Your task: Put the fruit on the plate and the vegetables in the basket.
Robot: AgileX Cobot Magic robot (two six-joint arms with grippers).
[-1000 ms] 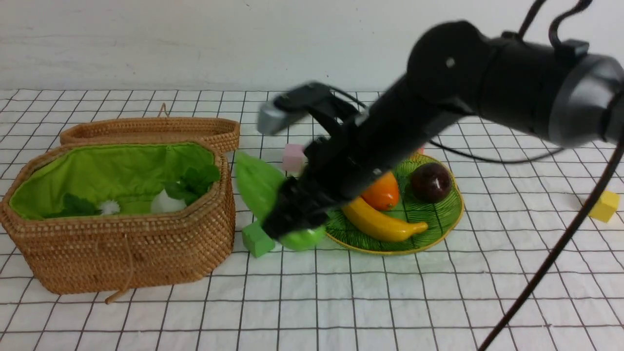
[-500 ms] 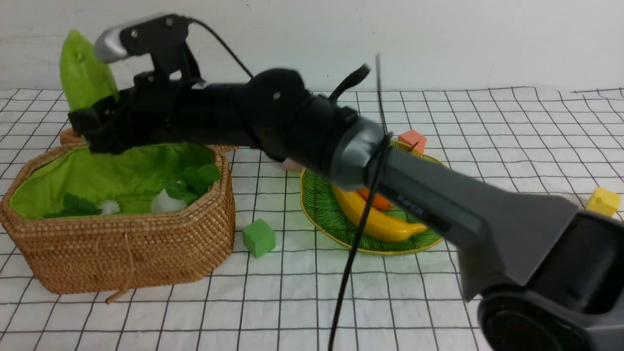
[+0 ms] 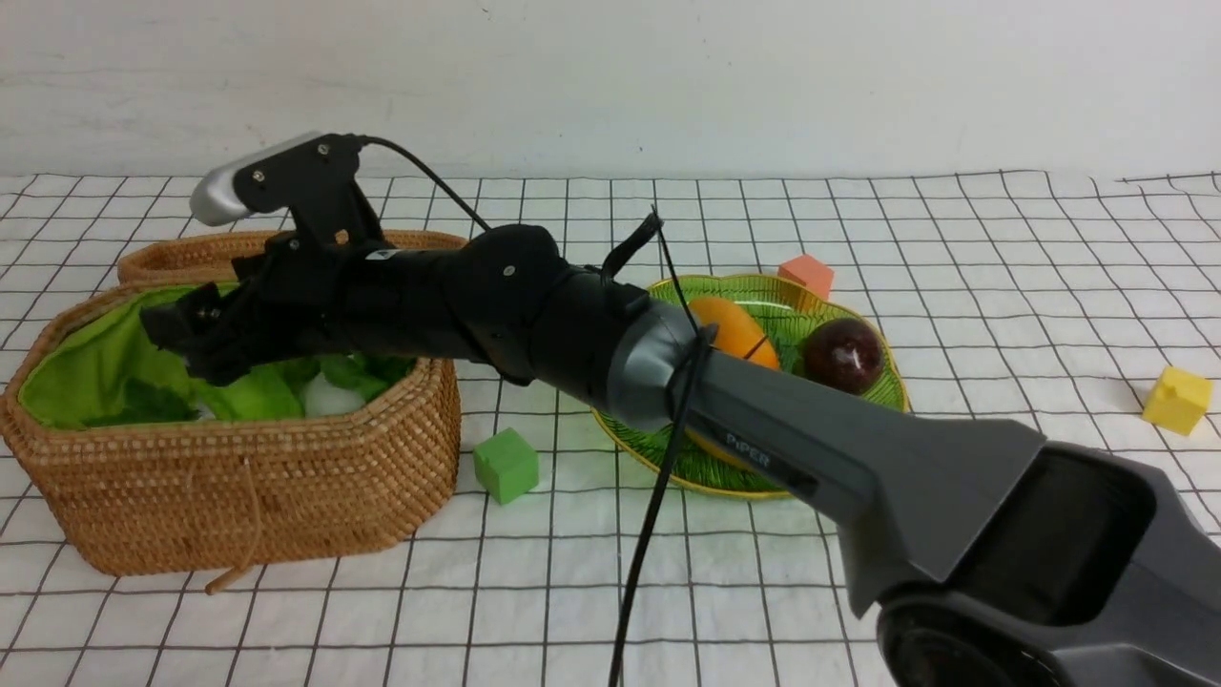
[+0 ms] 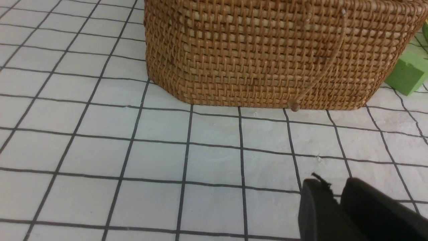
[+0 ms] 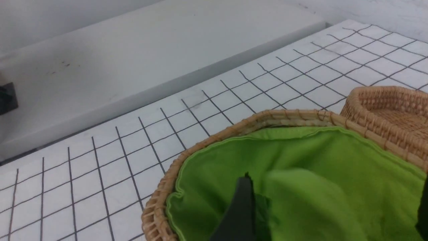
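Light-green gourd (image 3: 250,393) lay inside the basket (image 3: 286,496), long axis along its length, smooth, part-hidden | right gripper (image 3: 186,343) spread open above it | left gripper (image 4: 337,204) fingers nearly closed, empty

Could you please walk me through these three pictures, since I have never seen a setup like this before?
This is a robot with two black arms ending in two-fingered grippers. The wide picture looks forward from between the arms; the other two come from cameras on each wrist. The right gripper reaches over the brown woven basket with green lining, jaws open; the light-green gourd lies inside beneath it, beside a white radish. The left gripper hangs low over the checked cloth, near the basket, holding nothing. On the green leaf-patterned plate sit an orange mango and a dark purple ball. Foam cubes lie around.
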